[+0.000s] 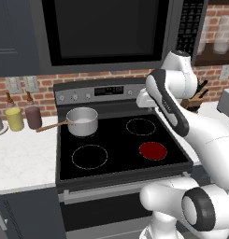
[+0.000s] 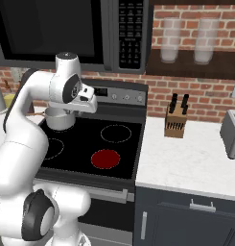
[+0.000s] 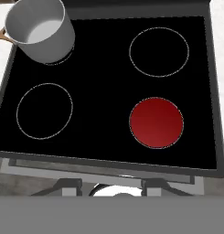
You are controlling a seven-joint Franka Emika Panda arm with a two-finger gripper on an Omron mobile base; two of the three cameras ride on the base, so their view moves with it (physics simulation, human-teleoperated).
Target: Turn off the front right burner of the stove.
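1. Under the dark microwave [image 1: 106, 30], the stove [image 1: 118, 140] spans the middle of both base views, its black glass top bounded by white counter [image 1: 22, 158] on each side.
2. Across the stove's right side the white arm [image 1: 200, 130] bends upward, its hand raised above the glass near the back panel [image 2: 121, 96]; the hand view looks straight down on all four rings.
3. On the back left ring sits a steel pot [image 3: 40, 29] with a wooden handle pointing left.
4. At the near right of the glass the front right burner [image 3: 156, 122] glows as a solid red disc, while the other three are thin white outlines.
5. Beside the stove's right edge stands a knife block [image 2: 177, 117].
6. The fingers are spread apart.
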